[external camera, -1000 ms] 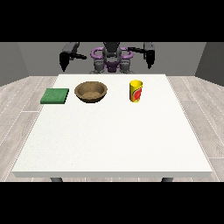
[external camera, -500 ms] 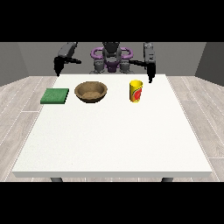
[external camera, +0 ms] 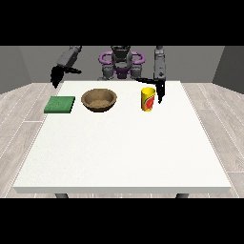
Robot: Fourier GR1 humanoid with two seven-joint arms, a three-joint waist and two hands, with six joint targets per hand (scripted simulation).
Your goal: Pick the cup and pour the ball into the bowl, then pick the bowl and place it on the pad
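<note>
The near part of the white table is bare surface. Farther back, three things stand in a row across it. The green pad lies flat toward the view's left. The brown bowl sits upright just to its right, apart from it. The yellow cup, with a red mark on its side, stands upright well to the right of the bowl; whether a ball is inside cannot be told. The hand at the view's right hangs just beside the cup, fingers pointing down and straight, not closed around it. The hand at the view's left hovers beyond the table's far left corner; its finger state cannot be told.
</note>
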